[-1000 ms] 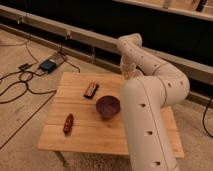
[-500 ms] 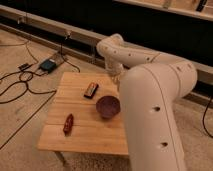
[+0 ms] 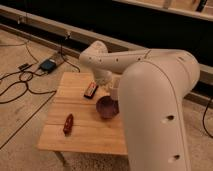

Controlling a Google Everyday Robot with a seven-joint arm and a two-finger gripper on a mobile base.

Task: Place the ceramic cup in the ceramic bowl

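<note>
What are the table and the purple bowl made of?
The table looks like pale wood: plank lines show and it is matte. The bowl seems glazed ceramic, since its dark purple inside shines; glossy plastic could look alike. The claw sits just above the bowl's far rim, mostly hidden by the arm.

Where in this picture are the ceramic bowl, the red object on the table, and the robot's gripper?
ceramic bowl (image 3: 106,108): camera view, on its glossy inside.
red object (image 3: 68,123): camera view, on its middle.
gripper (image 3: 113,92): camera view, on its lower end, by the bowl's far rim.
</note>
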